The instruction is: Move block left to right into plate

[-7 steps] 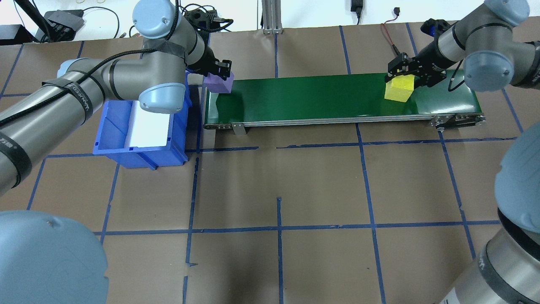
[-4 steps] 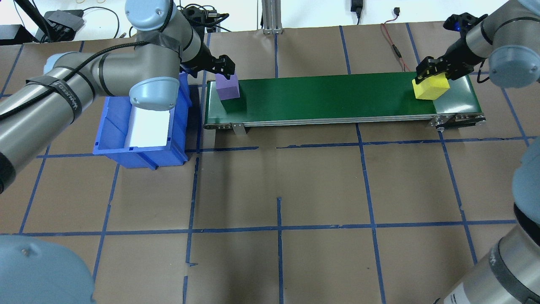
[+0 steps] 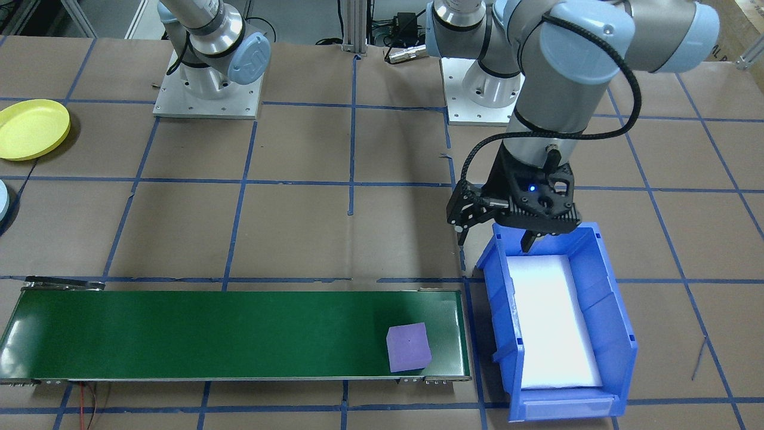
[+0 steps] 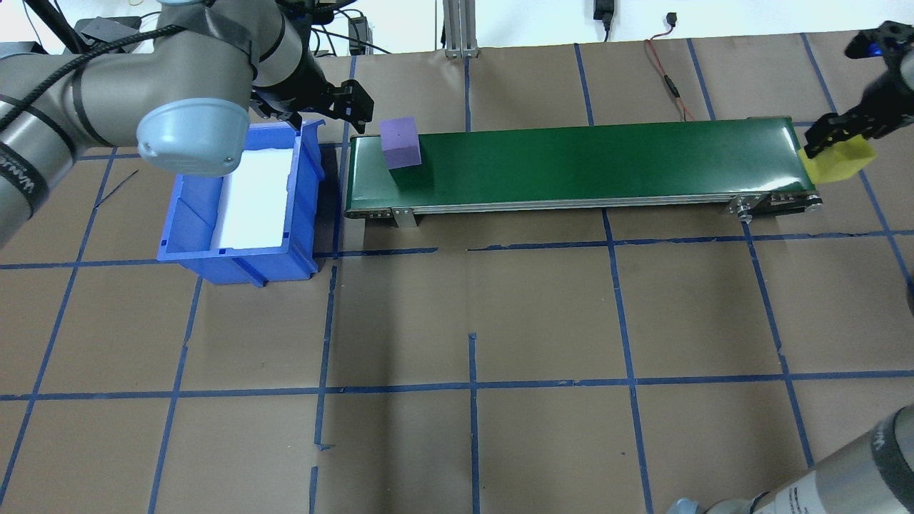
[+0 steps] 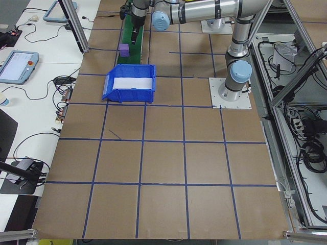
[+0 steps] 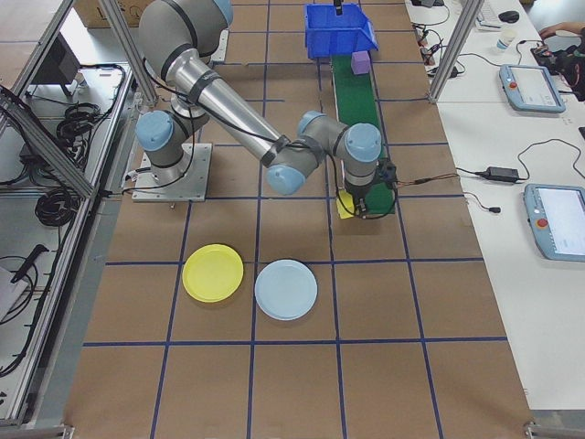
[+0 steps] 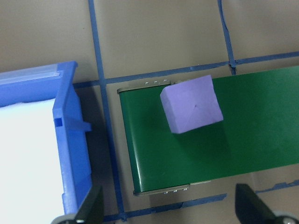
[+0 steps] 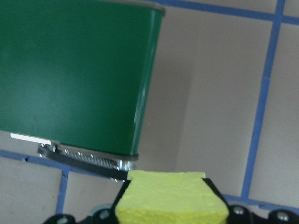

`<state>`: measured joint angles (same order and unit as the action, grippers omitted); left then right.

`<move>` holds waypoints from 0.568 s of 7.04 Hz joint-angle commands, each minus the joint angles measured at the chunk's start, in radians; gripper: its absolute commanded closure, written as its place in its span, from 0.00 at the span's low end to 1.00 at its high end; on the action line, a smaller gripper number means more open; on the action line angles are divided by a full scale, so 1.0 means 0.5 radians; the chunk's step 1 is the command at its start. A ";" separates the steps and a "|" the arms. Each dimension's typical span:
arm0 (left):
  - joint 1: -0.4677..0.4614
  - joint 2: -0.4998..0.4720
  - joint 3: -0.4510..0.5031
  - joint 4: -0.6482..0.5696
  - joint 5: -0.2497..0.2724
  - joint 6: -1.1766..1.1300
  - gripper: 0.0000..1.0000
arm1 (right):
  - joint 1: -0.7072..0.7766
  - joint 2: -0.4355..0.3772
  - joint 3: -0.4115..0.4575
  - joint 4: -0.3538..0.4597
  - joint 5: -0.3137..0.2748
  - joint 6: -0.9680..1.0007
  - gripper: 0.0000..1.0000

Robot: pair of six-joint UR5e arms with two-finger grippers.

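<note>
A purple block [image 4: 400,143] rests on the left end of the green conveyor belt [image 4: 571,160], also seen from the front [image 3: 409,347] and from the left wrist [image 7: 191,103]. My left gripper [image 4: 335,107] is open and empty, hanging over the far end of the blue bin [image 3: 615,334], apart from the purple block. My right gripper [image 4: 828,139] is shut on a yellow block [image 4: 839,160], held just past the belt's right end [image 8: 170,203]. The yellow plate [image 6: 213,273] lies on the table off that end, closer to the robot [image 3: 30,128].
A light blue plate [image 6: 286,289] lies beside the yellow one. The blue bin [image 4: 235,260] has a white lining and stands against the belt's left end. Brown paper with blue tape lines covers the table [image 4: 471,321]. Cables lie along the far edge.
My left gripper let go of the purple block on the belt and drew back over the bin. My right gripper carried the yellow block rightward, off the belt's end.
</note>
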<state>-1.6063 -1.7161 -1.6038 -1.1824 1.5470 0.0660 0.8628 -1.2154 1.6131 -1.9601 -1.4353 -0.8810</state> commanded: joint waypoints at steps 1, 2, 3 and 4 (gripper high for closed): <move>0.037 0.183 -0.005 -0.337 0.035 0.040 0.00 | -0.490 -0.362 0.397 0.282 -0.019 -0.338 0.77; 0.040 0.183 -0.011 -0.338 0.038 0.040 0.00 | -0.708 -0.571 0.646 0.200 -0.077 -0.446 0.77; 0.068 0.183 -0.011 -0.338 0.041 0.043 0.00 | -0.917 -0.594 0.782 0.135 -0.129 -0.587 0.77; 0.059 0.189 -0.008 -0.338 0.041 0.043 0.00 | -1.116 -0.594 0.860 0.037 -0.166 -0.737 0.77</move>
<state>-1.5780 -1.6253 -1.6083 -1.3482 1.5668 0.0866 0.4337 -1.4922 1.9714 -1.8906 -1.4924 -1.1586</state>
